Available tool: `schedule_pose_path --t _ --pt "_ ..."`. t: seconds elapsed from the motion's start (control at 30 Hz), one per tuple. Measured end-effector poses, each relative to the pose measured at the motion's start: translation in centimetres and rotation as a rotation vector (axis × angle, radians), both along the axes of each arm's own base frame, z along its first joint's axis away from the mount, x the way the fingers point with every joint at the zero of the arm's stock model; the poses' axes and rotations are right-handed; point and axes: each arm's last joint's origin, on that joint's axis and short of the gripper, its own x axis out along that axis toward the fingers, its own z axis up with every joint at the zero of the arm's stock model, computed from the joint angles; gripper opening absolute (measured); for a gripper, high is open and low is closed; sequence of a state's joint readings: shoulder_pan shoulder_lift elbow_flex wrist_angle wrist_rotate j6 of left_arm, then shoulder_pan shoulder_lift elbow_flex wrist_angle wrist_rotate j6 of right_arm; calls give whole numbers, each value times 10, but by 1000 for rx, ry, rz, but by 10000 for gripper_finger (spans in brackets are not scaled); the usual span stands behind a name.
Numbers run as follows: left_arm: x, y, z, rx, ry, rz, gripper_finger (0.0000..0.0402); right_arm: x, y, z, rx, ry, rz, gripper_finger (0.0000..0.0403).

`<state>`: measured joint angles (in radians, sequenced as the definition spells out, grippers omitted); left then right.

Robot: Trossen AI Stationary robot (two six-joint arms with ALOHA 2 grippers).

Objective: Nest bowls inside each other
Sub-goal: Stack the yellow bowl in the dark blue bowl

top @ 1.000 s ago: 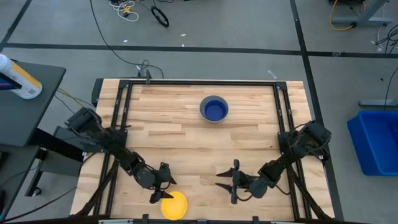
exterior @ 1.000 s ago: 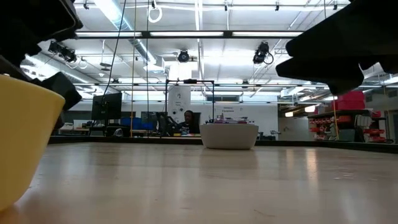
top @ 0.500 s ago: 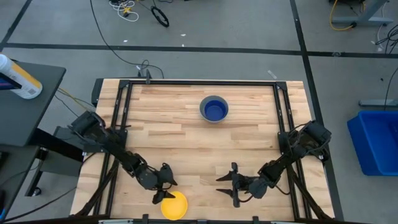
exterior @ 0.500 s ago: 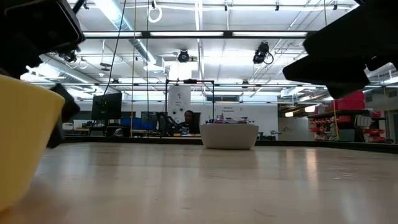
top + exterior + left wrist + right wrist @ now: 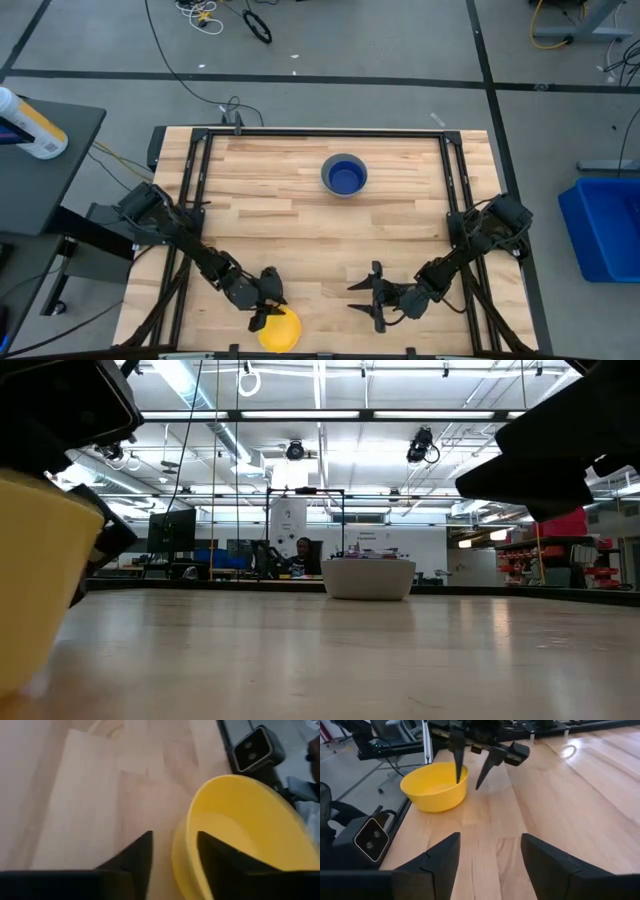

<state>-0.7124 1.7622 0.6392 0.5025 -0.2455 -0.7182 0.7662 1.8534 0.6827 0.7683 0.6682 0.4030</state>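
Observation:
A yellow bowl (image 5: 283,333) stands on its base at the table's near edge, left of centre. My left gripper (image 5: 268,313) is at the bowl's far-left rim, open, with one finger (image 5: 216,857) inside the bowl and the other (image 5: 136,857) outside; the bowl's wall (image 5: 180,851) stands between them. At the table's far middle a grey bowl (image 5: 344,176) rests on the wood with a dark blue bowl inside it. My right gripper (image 5: 374,297) hovers open near the front edge, right of the yellow bowl (image 5: 435,787), and holds nothing. My left gripper straddles the yellow bowl's rim (image 5: 465,772), slanting down from the table's far left. A gap shows between the outer finger (image 5: 482,775) and the wall. Whether the inner finger (image 5: 457,765) touches the wall, I cannot tell. The bowl stands upright on the table.
A small camera box (image 5: 254,749) sits at the table's near edge beside the yellow bowl. Black frame rails (image 5: 196,180) run along the table's left and right sides. Bare wood lies between the two grippers and the grey bowl. A blue bin (image 5: 605,225) stands off the table's right.
My left gripper has moved down and toward the table's near edge onto the yellow bowl's rim, and its fingers have drawn closer together around the wall. The bowl stays on the table.

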Motion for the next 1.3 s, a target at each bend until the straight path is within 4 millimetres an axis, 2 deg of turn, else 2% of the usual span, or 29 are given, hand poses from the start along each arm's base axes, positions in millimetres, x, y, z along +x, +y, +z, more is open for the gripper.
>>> schedule_pose_path --t 0.17,0.2,0.3,0.4,0.5,0.6,0.7,0.8,1.07,1.23,1.3 --pt "0 0 0 31 -9 -13 29 0 0 0 -1 1 0 228" --pt "0 1 0 43 -16 -15 17 0 0 0 -1 1 0 229" --pt "1 1 1 103 -55 -21 9 0 0 0 -1 1 0 234" --pt "4 2 6 218 -164 -6 7 0 0 0 -1 2 0 239" --pt "10 9 18 356 -277 56 7 0 0 0 -3 3 0 245" --pt "16 26 36 469 -385 133 6 0 0 0 -3 4 1 250" --pt "21 52 56 497 -559 180 6 0 0 -1 -6 7 0 256" --pt "24 89 71 489 -720 197 6 0 0 -1 -8 9 0 261" --pt "46 194 80 482 -882 162 6 -1 -1 -4 -30 32 0 270" --pt "55 244 86 481 -1096 170 6 -2 -2 -5 -40 41 -1 275" --pt "65 263 84 477 -1084 207 6 -2 -2 -5 -44 45 -1 275"
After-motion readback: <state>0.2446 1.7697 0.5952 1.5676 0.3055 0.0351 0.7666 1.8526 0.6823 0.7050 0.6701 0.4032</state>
